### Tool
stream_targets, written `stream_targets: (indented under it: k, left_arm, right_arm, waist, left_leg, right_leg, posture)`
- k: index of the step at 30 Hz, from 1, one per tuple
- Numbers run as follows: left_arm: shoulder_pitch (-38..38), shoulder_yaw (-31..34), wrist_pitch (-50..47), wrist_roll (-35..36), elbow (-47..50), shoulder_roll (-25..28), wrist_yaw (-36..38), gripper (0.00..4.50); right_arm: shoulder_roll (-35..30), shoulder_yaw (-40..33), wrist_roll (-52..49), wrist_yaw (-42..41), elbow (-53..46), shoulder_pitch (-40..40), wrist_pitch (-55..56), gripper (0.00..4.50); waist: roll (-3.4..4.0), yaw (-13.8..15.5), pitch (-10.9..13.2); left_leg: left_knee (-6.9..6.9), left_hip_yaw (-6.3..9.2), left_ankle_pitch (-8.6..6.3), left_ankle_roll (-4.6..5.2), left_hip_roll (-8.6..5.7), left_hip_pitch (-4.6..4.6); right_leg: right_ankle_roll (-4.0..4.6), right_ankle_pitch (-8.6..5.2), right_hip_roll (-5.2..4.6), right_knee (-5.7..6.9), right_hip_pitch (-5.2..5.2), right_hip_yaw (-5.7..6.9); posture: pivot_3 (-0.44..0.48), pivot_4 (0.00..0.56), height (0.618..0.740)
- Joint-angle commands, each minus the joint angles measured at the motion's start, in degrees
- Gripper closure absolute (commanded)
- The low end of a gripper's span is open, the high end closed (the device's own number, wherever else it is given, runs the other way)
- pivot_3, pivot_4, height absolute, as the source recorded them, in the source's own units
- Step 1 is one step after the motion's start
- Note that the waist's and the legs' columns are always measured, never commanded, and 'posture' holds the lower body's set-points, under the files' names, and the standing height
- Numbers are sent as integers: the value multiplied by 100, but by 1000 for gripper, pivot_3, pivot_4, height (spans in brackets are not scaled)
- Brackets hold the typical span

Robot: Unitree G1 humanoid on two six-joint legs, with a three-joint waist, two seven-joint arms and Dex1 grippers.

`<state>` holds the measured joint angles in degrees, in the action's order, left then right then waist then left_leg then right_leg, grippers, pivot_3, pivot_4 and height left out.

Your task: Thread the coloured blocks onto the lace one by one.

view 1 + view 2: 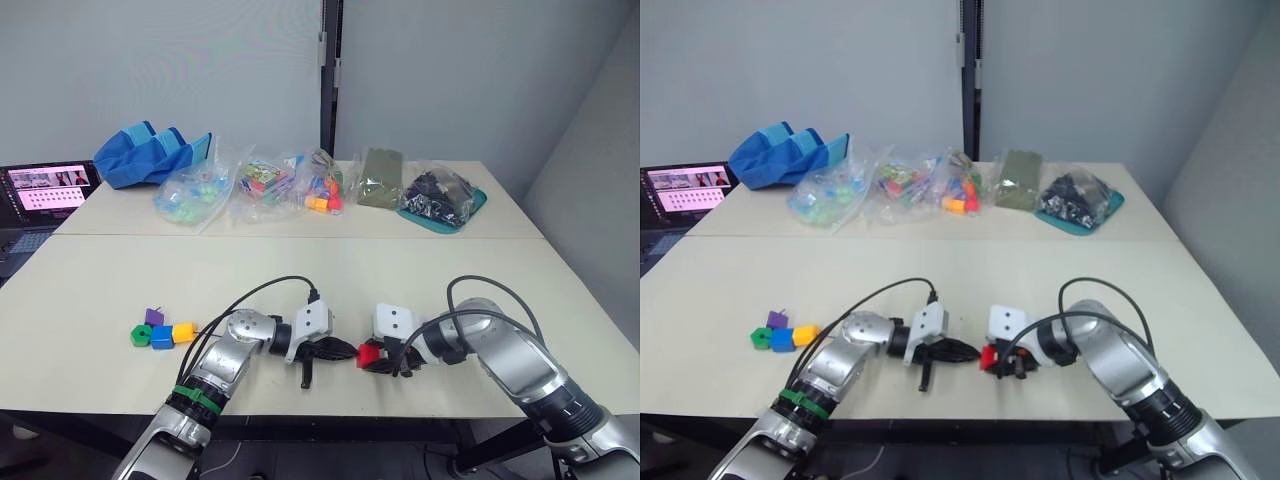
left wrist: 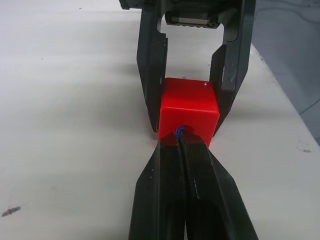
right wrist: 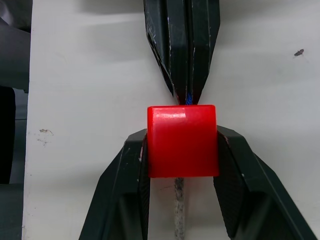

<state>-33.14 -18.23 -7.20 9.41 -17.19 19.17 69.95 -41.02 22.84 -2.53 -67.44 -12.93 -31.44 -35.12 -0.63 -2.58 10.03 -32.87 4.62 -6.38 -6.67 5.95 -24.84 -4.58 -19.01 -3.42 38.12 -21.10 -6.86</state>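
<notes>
Right gripper (image 1: 372, 357): clamped on the red cube (image 3: 182, 141), one finger on each side, low over the table (image 1: 420, 280) near its front edge.
Left gripper (image 2: 181, 145): fingers pinched together on the blue lace (image 2: 178, 132), tips touching the cube's hole.
Other blocks (image 1: 161, 332): purple, green, blue and yellow, clustered well apart to the left.

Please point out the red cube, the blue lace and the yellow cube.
small red plastic cube (image 3: 182, 140), right wrist view, top face.
thin dark-blue lace (image 2: 180, 132), left wrist view, where it enters the hole.
small orange-yellow plastic cube (image 1: 183, 332), left eye view, top face.
</notes>
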Motion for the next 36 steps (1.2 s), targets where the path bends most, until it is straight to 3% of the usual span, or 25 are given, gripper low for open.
stream_targets:
  k: [1,2,8,9,12,17,26,36]
  left_arm:
    - [-163,234,-123,264,133,28,102,3597]
    - [-162,232,-116,269,146,61,163,3305]
    - [-187,121,272,143,-5,160,420,1323]
    - [-209,104,372,98,-50,144,415,968]
    - [-264,12,701,-81,-230,76,371,15]
    - [-415,-76,1029,-142,-558,-381,276,15]
    - [-604,-170,1201,-318,-963,-603,300,15]
    - [-813,-277,1252,-469,-1267,-702,379,3189]
  right_arm:
    - [21,-40,48,154,77,-12,96,2809]
    - [25,-81,53,188,99,-28,148,2277]
    - [-237,-498,-280,125,-125,77,-41,240]
    - [-296,-588,-353,122,-187,115,-108,4]
    - [-530,-833,-510,119,-394,291,-304,0]
    - [-994,-1352,-698,333,-873,924,-591,0]
    - [-906,-1322,-764,757,-1144,1105,-665,0]
    - [-767,-1004,-692,961,-998,1014,-517,0]
  waist:
    - [0,-2,0]
    - [0,2,0]
    - [0,34,1]
    - [0,55,1]
    - [-1,84,1]
    - [-1,190,2]
    - [-1,137,2]
    - [-2,162,2]
  left_leg:
    - [0,0,0,0,0,0]
    - [0,0,0,0,0,0]
    - [1,0,0,0,-1,-9]
    - [1,0,0,0,-1,-11]
    - [-1,0,0,0,-2,-12]
    - [-6,0,-1,1,-3,-20]
    - [-5,0,-1,2,-2,-19]
    - [-6,0,-1,1,-3,-21]
  right_leg:
    - [0,0,0,0,0,0]
    - [0,0,0,0,0,0]
    - [0,0,-1,-4,-4,1]
    - [0,0,-2,-5,-4,2]
    - [0,0,-3,-6,-5,3]
    - [-1,0,-4,-12,-5,4]
    - [-1,0,-3,-6,-11,1]
    - [-1,0,-3,-7,-11,3]
  posture:
    - [0,150,740]
    - [0,150,740]
    - [0,150,740]
    - [0,150,740]
    - [0,150,740]
    - [0,150,740]
    - [0,150,740]
    - [0,150,740]
